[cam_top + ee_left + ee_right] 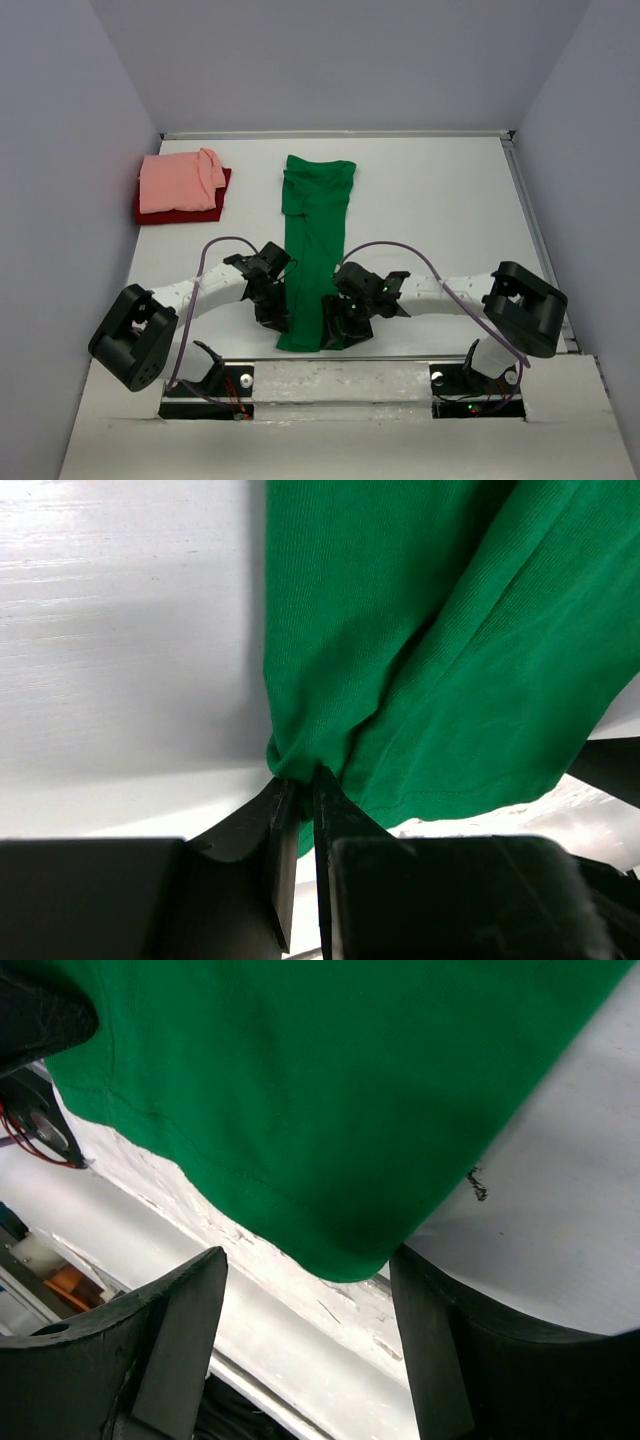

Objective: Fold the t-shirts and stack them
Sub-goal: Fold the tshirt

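Pinching the green t-shirt [420, 660] by its edge in left gripper [303, 780]; holding right gripper [305, 1265] spread wide at the hem corner.

1 overhead, 2 wrist close-ups

Green t-shirt [318, 230] lies as a long strip down the centre of the table [440, 190]. Left gripper [276, 316] and right gripper [335, 328] crowd its near end, one on each side. Pink t-shirt [178, 180] on dark red t-shirt [180, 214] blocks the far-left corner. Passable: the lane between stack and strip, and the right side.
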Tool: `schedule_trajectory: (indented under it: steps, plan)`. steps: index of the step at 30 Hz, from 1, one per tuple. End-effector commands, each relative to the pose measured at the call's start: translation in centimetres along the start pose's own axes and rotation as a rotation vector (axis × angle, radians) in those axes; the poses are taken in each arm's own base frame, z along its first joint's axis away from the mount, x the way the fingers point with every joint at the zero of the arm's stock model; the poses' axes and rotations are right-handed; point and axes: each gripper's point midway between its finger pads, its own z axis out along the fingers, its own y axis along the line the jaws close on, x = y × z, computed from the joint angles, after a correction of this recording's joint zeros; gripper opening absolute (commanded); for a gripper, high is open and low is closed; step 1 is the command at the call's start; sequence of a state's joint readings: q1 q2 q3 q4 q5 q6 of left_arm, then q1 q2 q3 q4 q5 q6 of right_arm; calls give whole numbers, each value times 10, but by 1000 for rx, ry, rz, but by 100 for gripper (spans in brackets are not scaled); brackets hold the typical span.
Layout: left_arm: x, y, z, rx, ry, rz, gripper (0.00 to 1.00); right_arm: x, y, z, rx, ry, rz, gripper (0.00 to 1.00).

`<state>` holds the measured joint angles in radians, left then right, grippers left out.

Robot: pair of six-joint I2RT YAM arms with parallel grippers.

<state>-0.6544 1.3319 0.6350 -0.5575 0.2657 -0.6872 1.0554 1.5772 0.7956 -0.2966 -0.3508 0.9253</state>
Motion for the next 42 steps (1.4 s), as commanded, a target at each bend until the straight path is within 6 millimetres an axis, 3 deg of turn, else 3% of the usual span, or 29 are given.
schedule_trajectory:
  steps: [1, 7, 13, 20, 26, 36, 42]
  plan:
    - [2, -6, -6, 25, 5, 24, 20, -8, 3, -4, 0, -70, 13, 71]
    - [0, -9, -10, 30, -2, 26, 20, -11, 5, -3, 5, -72, 18, 66]
    - [2, -9, -15, 35, -3, 25, 20, -16, 5, -4, 27, -91, 13, 55]
    - [1, -12, -18, 47, -11, 21, 20, -13, 0, -1, 53, -88, 21, 33]
    - [-2, -18, -25, 66, -28, 19, 19, -16, -6, -5, 104, -106, 38, 1]
    - [-10, -34, -63, 107, -99, 22, 6, -31, -3, -33, 207, -231, 29, 0]
    - [-11, -38, -70, 111, -107, 29, 0, -37, 2, -43, 223, -271, 17, 0]
